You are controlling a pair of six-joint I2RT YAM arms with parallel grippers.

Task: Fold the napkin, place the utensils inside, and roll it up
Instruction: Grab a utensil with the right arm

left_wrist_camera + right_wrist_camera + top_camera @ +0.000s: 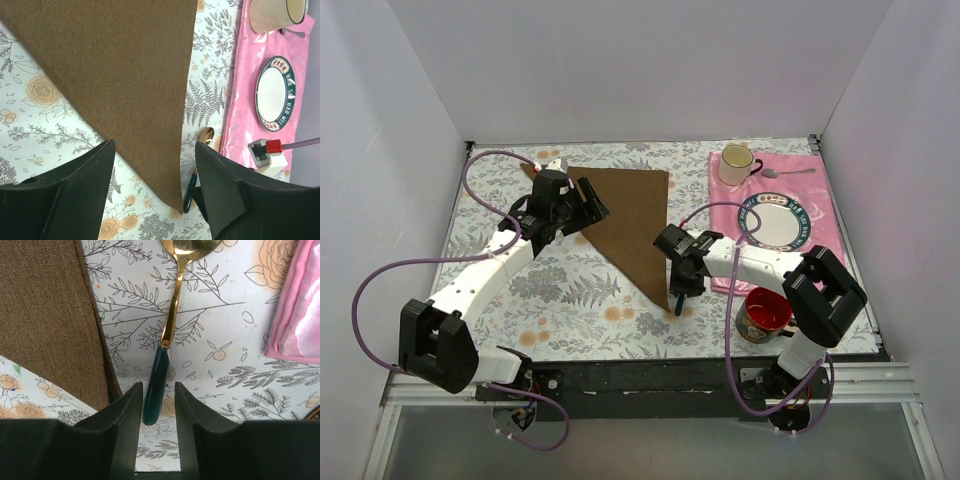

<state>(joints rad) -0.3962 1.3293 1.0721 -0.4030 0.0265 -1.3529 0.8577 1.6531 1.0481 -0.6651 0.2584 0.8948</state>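
The brown napkin [630, 215] lies folded into a triangle on the floral tablecloth, its point toward the near edge. It also fills the upper middle of the left wrist view [125, 75] and the left of the right wrist view [45, 315]. The spoon [167, 330], with a gold bowl and a dark green handle, lies on the table just right of the napkin's right edge [190, 192]. My right gripper [157, 387] is open and low, its fingers on either side of the handle's end [678, 305]. My left gripper [585, 200] is open and empty above the napkin's left part [155, 145].
A pink placemat [820, 180] at the back right holds a dinner plate [775, 222], a cream mug [736, 163] and a silver spoon [790, 172]. A red mug [763, 312] stands near the right arm's base. White walls enclose the table.
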